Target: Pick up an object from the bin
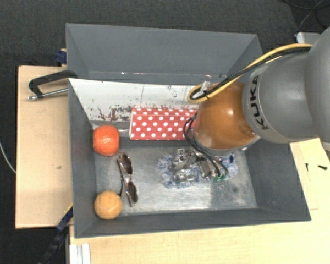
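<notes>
Gripper (191, 168) down on a crumpled bluish wrapper (169, 175), middle of the bin (275, 186).
Open or closed: cannot tell. The arm (286, 98) hides the red dotted box (157, 124)'s end.

Grey metal bin (154, 51) with sloping walls and a flat floor. Lying directly on the floor:

- At the back wall, a red box with white dots (159, 124), long side along the wall.
- Just beside its left end, an orange-red ball (106, 141).
- Below this ball, a pair of sunglasses (126, 177), folded, pointing toward the front.
- In the front left corner, just beside the sunglasses, a paler orange ball (108, 204).
- In the middle, a crumpled blue-and-white bundle (168, 168), partly hidden.
</notes>
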Action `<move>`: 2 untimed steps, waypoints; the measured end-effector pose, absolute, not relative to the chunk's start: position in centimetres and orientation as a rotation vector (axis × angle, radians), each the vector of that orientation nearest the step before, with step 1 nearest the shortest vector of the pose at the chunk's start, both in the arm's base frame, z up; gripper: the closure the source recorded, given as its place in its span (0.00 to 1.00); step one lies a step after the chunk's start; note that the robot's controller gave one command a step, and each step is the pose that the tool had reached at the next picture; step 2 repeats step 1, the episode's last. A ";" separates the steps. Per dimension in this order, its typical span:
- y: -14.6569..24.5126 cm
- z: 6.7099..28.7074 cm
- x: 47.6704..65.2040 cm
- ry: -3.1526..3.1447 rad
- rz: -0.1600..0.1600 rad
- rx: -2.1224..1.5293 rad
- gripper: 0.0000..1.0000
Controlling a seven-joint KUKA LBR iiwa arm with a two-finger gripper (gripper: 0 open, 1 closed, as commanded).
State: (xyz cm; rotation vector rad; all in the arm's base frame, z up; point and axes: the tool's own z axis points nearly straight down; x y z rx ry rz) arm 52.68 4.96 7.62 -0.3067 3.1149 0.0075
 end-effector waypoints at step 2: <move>6.9 21.4 53.3 3.109 0.002 -0.408 1.00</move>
